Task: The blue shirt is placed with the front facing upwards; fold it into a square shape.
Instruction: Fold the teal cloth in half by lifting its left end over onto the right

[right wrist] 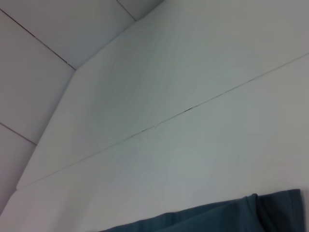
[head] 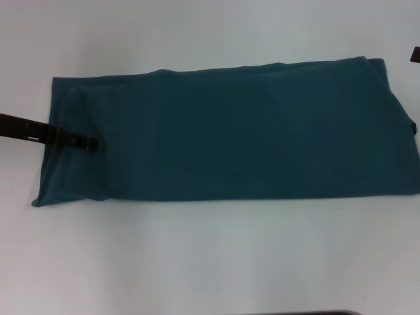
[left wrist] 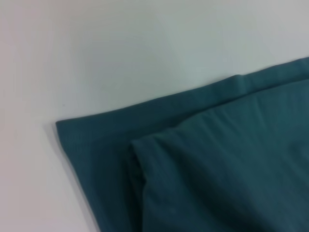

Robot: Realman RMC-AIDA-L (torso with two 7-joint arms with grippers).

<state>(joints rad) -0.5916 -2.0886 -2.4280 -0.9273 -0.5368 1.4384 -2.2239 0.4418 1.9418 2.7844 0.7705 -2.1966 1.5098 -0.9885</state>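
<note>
You're looking at the blue shirt (head: 230, 131), soft plain teal cotton folded into a long flat band across the white table (head: 197, 262). Your left gripper (head: 92, 143) reaches in from 9 o'clock, tip on the cloth's left end; whether its fingers are apart is unclear. The right gripper barely shows at 3 o'clock.

- Slim, dark brown-black left arm (head: 26, 128), bar-shaped.
- Left gripper (head: 92, 144): black, small, blocky, with pale glints along top edge.
- Dark sliver of right arm (head: 415, 54) at frame edge.
</note>
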